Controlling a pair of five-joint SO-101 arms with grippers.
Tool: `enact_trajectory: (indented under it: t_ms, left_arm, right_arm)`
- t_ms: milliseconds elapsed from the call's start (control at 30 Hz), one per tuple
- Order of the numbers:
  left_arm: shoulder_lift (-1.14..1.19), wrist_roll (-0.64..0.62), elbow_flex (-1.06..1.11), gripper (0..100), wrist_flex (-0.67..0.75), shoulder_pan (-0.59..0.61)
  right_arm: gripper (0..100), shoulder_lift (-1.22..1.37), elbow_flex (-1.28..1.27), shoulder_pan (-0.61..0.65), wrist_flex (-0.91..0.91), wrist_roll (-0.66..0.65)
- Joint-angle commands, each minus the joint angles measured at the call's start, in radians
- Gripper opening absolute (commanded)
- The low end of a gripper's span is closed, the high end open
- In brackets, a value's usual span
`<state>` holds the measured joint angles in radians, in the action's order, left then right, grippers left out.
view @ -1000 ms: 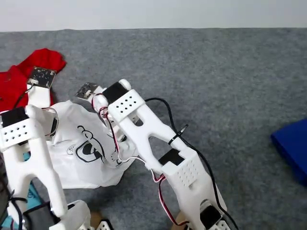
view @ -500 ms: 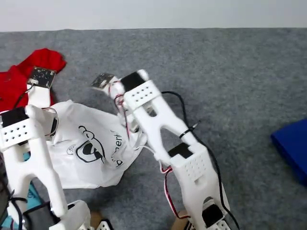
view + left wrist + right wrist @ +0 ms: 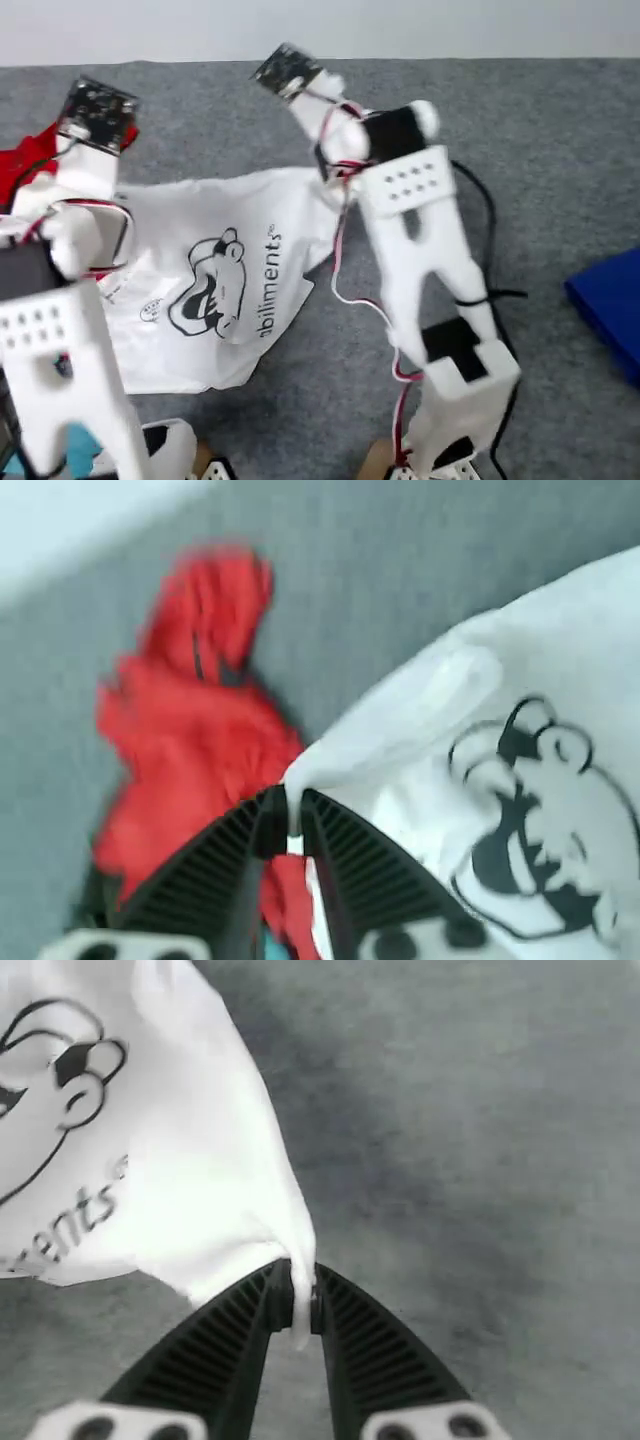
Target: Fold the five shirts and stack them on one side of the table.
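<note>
A white shirt point(image 3: 225, 280) with a black bear print hangs stretched between both arms, its lower part still on the grey table point(image 3: 520, 180). My left gripper point(image 3: 288, 815) is shut on one corner of the white shirt point(image 3: 480, 770), over the red shirt point(image 3: 190, 720). My right gripper point(image 3: 297, 1300) is shut on the other corner of the white shirt point(image 3: 150, 1160). In the high view the left arm point(image 3: 60, 290) stands at the left and the right arm point(image 3: 420, 230) at the centre. The red shirt point(image 3: 25, 170) lies crumpled at the far left.
A blue shirt point(image 3: 610, 305) lies at the right edge of the table. A bit of teal cloth point(image 3: 75, 445) shows at the bottom left by the left arm's base. Bare grey table stretches across the back and right.
Both arms have risen and drawn apart, lifting the white shirt's top edge off the table and spreading it so the whole bear print now shows.
</note>
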<state>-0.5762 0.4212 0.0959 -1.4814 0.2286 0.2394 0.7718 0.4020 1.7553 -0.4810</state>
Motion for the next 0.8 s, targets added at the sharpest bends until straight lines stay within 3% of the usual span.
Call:
enact_trajectory:
  t_ms: [0, 233, 333, 600, 767]
  left_arm:
    - [-0.11, 0.005, -0.091, 0, 0.031, -0.124]
    - [-0.247, -0.023, -0.16, 0, 0.226, -0.232]
    - [-0.308, -0.095, -0.174, 0, 0.313, -0.232]
    - [-0.434, -0.095, -0.174, 0, 0.411, -0.235]
    - [-0.505, 0.011, -0.176, 0, 0.509, -0.238]
  right_arm:
    - [1.2, -0.148, 0.012, -0.062, 0.038, -0.02]
    - [1.2, -0.386, 0.006, -0.127, 0.038, -0.021]
    - [1.1, -0.498, 0.006, -0.174, 0.038, -0.021]
    - [1.1, -0.746, 0.006, -0.305, 0.036, -0.104]
    - [1.1, -0.858, 0.006, -0.381, 0.036, -0.163]
